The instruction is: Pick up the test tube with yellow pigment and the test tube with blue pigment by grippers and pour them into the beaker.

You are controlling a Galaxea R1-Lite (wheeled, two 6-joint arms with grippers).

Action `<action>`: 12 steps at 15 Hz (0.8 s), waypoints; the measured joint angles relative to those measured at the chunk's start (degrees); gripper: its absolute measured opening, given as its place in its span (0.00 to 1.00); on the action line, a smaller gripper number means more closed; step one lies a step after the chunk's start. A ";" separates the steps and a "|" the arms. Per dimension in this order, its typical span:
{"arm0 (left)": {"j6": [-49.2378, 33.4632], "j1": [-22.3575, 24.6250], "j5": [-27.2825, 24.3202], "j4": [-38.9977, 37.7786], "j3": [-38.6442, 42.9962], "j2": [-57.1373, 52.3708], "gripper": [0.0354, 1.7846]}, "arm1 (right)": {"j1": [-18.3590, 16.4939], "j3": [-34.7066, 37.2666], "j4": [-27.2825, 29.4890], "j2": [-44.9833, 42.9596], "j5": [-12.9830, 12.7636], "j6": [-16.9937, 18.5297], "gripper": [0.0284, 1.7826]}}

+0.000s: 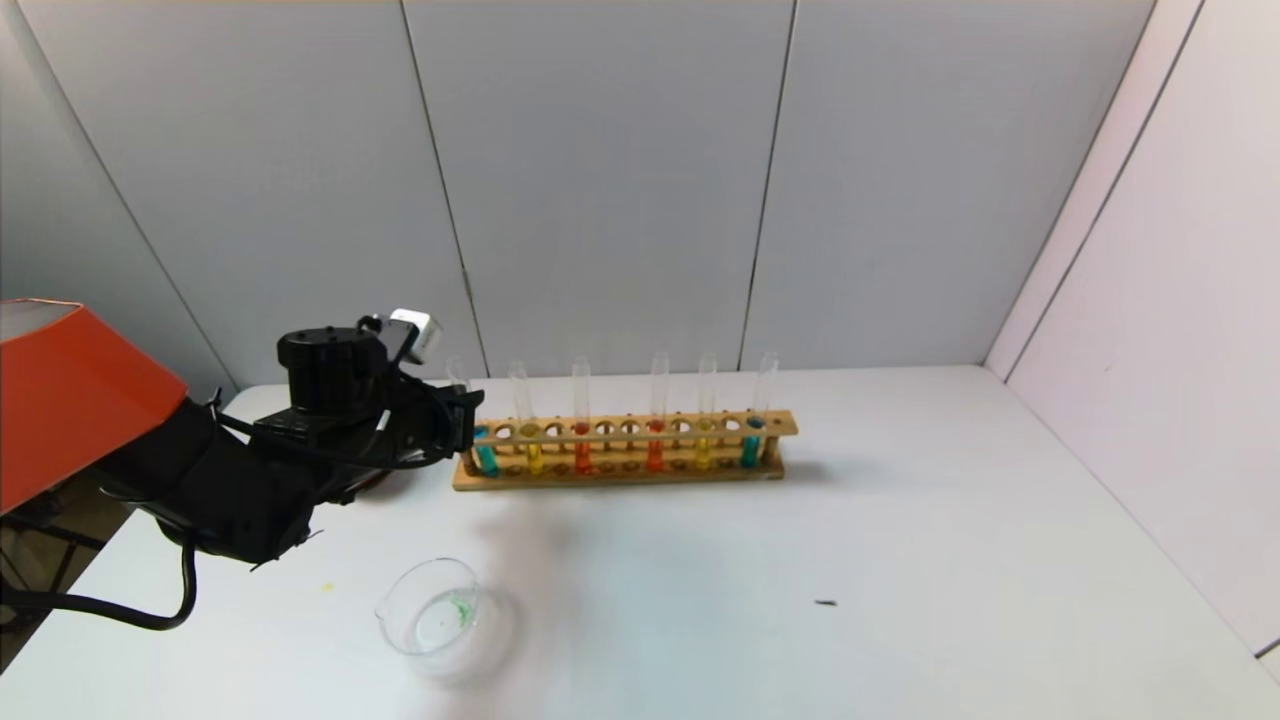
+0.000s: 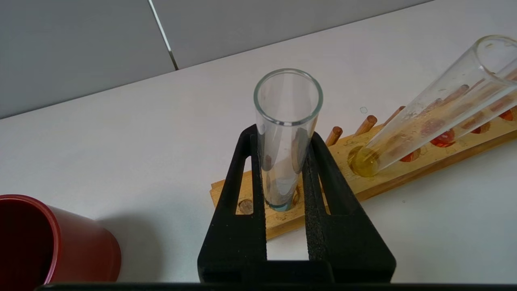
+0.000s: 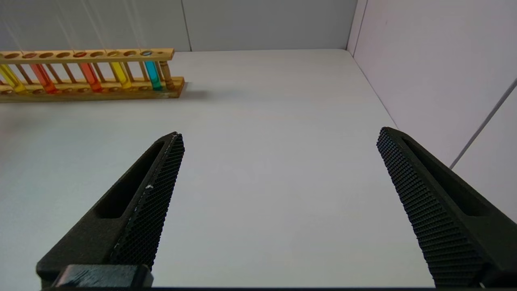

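My left gripper point(image 1: 466, 415) is shut on the upper glass of the test tube with blue pigment point(image 1: 484, 455), which stands upright in the end hole of the wooden rack point(image 1: 625, 472). From the left wrist, both black fingers press the clear tube point(image 2: 287, 97), and its blue liquid shows low in the rack hole. The test tube with yellow pigment point(image 1: 533, 455) stands two holes along from it point(image 2: 436, 105). The beaker point(image 1: 435, 608) sits on the table in front of the rack, with a green trace inside. My right gripper point(image 3: 279, 133) hangs open over bare table, far from the rack.
The rack also holds two orange-red tubes point(image 1: 655, 450), a second yellow tube point(image 1: 703, 450) and a second blue tube point(image 1: 750, 445). A dark red cup point(image 2: 48, 242) stands near the rack's end by my left gripper. Walls close the table at the back and right.
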 joint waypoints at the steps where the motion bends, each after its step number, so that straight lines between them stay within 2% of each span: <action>1: 0.09 -0.16 0.11 0.00 0.00 -0.15 0.16 | 0.00 0.00 0.00 0.00 0.00 0.01 0.98; 6: 0.30 -2.12 3.11 1.07 -0.85 -2.90 0.16 | 0.00 0.00 0.00 0.00 0.00 0.00 0.98; 12: 0.55 -2.76 4.22 6.73 -3.93 -6.42 0.16 | 0.00 0.00 0.00 0.00 0.04 0.01 0.98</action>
